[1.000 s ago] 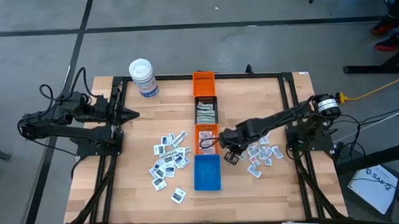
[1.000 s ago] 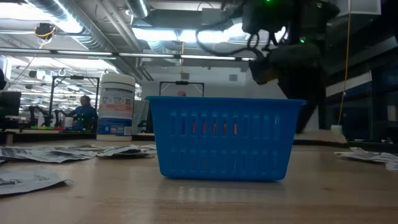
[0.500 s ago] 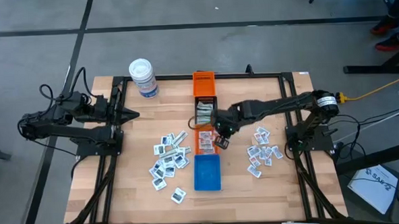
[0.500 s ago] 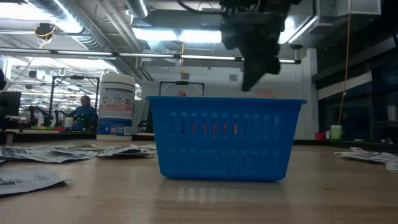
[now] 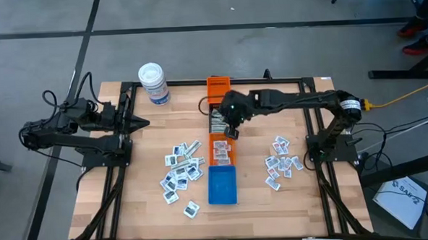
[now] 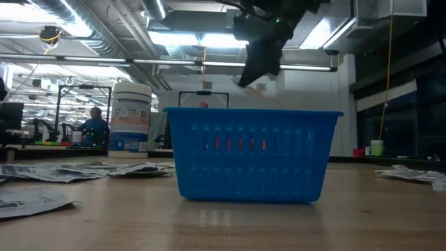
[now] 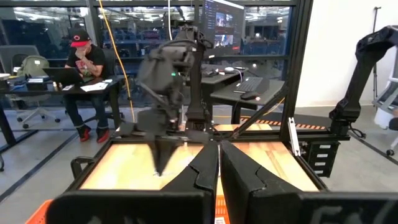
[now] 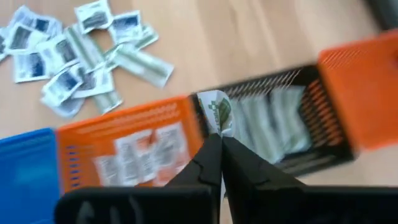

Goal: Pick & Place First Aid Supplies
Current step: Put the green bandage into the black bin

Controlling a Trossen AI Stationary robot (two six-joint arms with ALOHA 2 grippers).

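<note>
- One pale strip packet sat pinched in the right tool, poised over the black bin holding matching strips.
- Left tool waited closed, empty, at the desk's left edge.

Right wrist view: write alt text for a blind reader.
The right gripper, shut on a small packet with green print, hangs above the black bin of pale strips. Beside it sit an orange bin of white packets and loose packets on wood.
</note>
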